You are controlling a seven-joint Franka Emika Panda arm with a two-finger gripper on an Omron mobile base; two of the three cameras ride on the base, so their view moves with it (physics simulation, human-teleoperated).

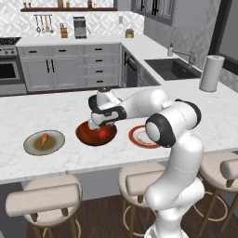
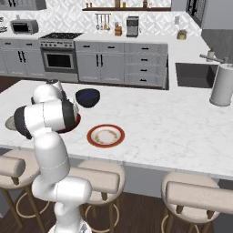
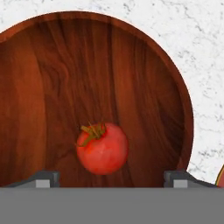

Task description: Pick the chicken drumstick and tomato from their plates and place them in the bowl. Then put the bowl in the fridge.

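Drumstick (image 1: 44, 139) lies alone on olive-grey plate (image 1: 32, 146), far left on counter (image 1: 56, 109). Next along, wooden bowl (image 1: 86, 135) partly hidden behind robot hand; tomato (image 1: 103, 134) sits loose inside, stem up. Gripper (image 3: 112, 178) hangs just above bowl, fingers spread wide either side of tomato, gripping nothing. White plate with red-brown rim (image 1: 138, 137) just right of bowl, half covered by arm. Dark blue bowl (image 2: 87, 97) behind; can't see into it.

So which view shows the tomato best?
The hand view: the tomato sits unobstructed in the wooden bowl. The left base view catches it small, beside the wrist; in the right base view the arm blocks it.
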